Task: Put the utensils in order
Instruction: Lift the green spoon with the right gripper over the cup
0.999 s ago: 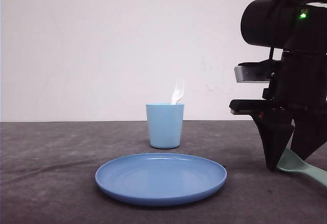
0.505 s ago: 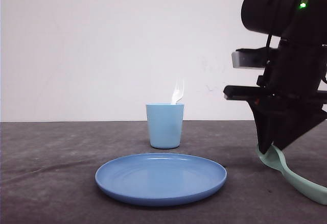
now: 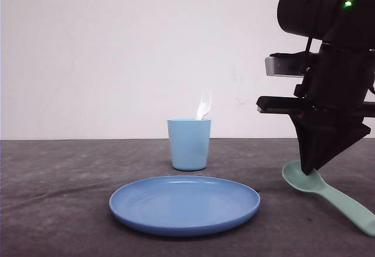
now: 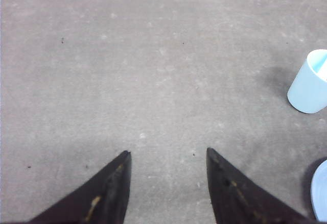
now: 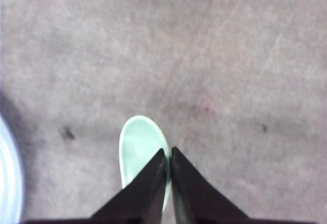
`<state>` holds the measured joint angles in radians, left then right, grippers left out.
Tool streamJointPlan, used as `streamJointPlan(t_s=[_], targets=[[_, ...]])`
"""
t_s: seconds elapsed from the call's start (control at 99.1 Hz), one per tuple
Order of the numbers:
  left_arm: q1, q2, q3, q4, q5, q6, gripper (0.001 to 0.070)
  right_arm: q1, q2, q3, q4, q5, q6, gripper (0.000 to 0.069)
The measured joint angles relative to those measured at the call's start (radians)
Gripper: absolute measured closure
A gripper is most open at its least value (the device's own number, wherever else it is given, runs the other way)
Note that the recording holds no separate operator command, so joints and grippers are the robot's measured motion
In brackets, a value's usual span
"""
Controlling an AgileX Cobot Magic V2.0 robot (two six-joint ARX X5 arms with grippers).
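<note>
The pale mint-green spoon [image 3: 328,197] is at the right, with my right gripper [image 3: 308,169] shut on nothing, its fingertips at the spoon's bowl. Its handle slopes down toward the near right. In the right wrist view the bowl [image 5: 137,150] sticks out beside the closed fingertips of the right gripper [image 5: 168,151]. The white fork [image 3: 203,106] stands tines up in the light blue cup [image 3: 188,144] at the centre back. My left gripper [image 4: 168,155] is open above bare table, with the cup [image 4: 309,83] off to one side.
A round blue plate [image 3: 184,204] lies in front of the cup, to the left of the spoon. Its rim shows in the right wrist view [image 5: 6,183] and in the left wrist view [image 4: 321,193]. The table top [image 3: 58,175] is dark grey.
My right gripper has risen a little and shifted left with the spoon. The spoon has swung so that its bowl now shows to the left of the fingertips.
</note>
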<state>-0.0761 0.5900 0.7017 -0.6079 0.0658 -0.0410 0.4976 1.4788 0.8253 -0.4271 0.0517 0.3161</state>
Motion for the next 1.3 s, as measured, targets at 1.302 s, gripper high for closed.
streamJointPlan(t_s=[1.302], targets=[[0.0,0.0,0.0,0.0,0.0,0.0,0.0433,0.03,0.045,0.147,0.941,-0.156,-0.293,0.0677]])
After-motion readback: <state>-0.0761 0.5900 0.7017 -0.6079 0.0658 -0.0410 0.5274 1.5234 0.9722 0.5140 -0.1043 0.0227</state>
